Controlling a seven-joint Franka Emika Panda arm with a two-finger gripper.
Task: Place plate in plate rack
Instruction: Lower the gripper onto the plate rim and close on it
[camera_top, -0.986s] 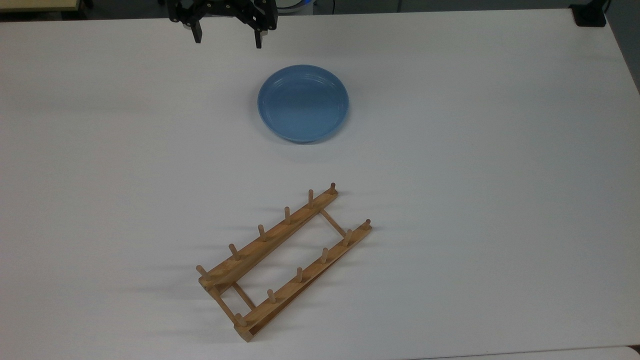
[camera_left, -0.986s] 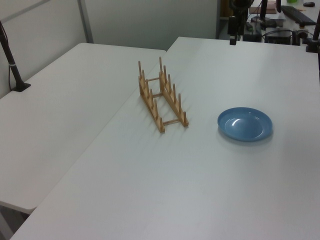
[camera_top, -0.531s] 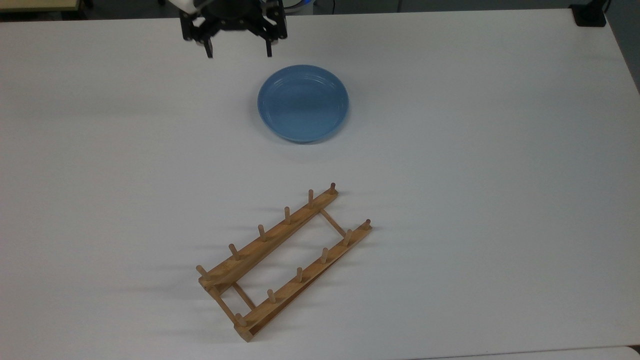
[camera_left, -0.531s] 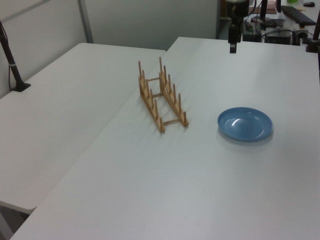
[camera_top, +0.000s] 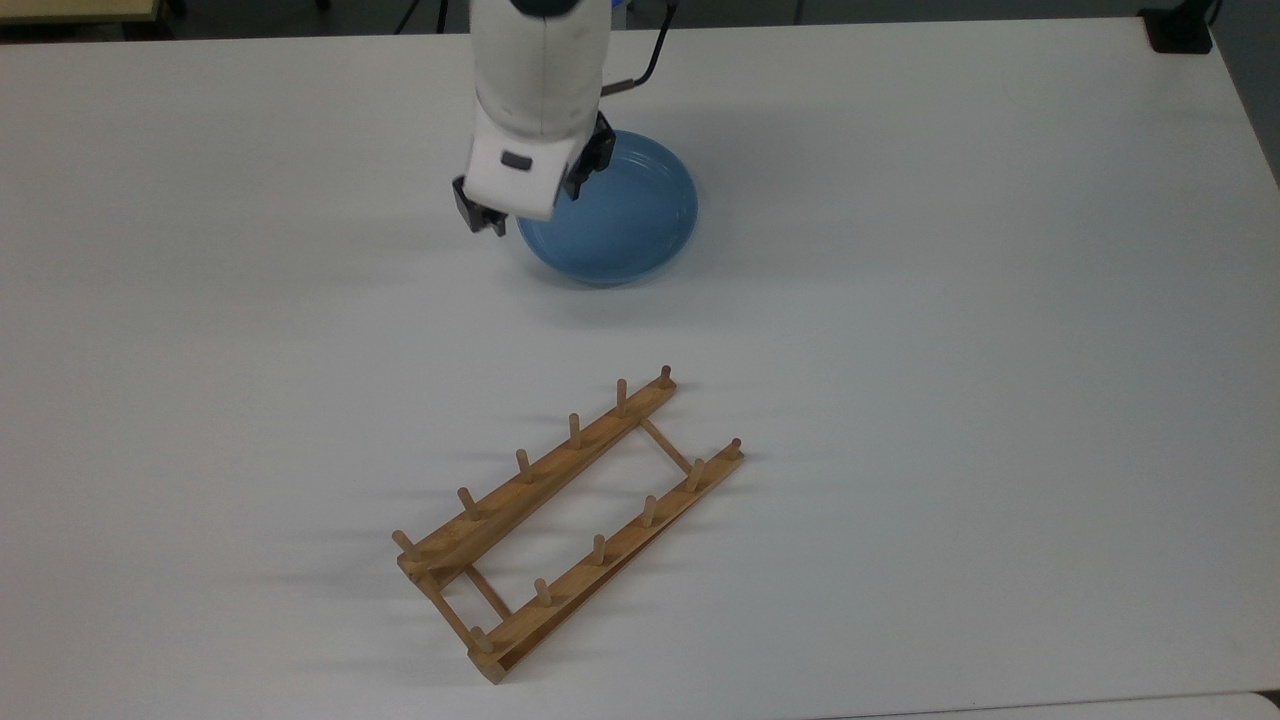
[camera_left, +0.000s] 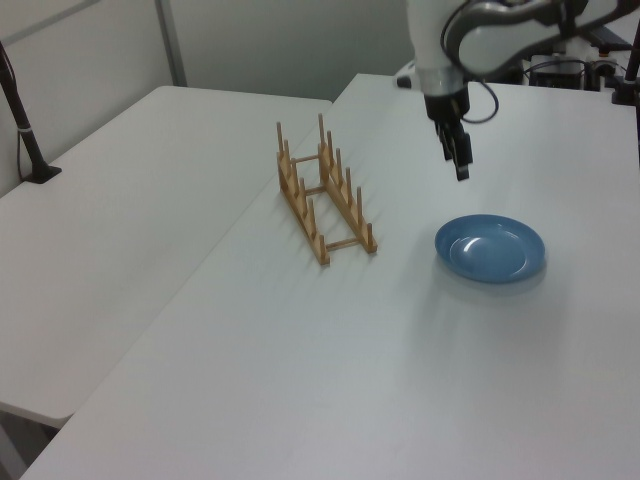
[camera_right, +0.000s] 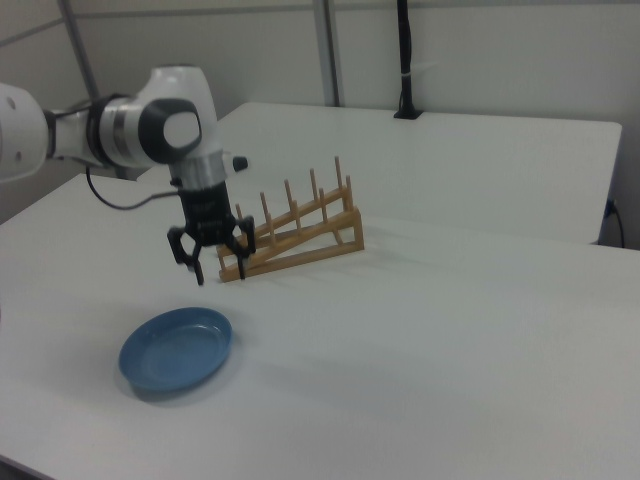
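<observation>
While the plate (camera_right: 177, 348) lies flat on the table (camera_top: 960, 300), nothing is yet done.
The gripper (camera_right: 212, 262) hangs spread wide and empty above it; grasping, carrying and slotting into the plate rack (camera_right: 291, 238) beyond, 3 steps, remain.

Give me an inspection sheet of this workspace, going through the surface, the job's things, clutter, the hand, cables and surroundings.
Surface: white table, a second white table butted beside it.
Job's things: blue plate lying flat on the table; wooden plate rack standing apart from it, no plate in its slots.
Clutter: nothing seen.
Hand: hand open, raised above the table at the plate's rim, holding nothing.
Cables: black cable looping off the arm.
Surroundings: black pole on its base at the far table edge in the right view; partition walls behind.
</observation>
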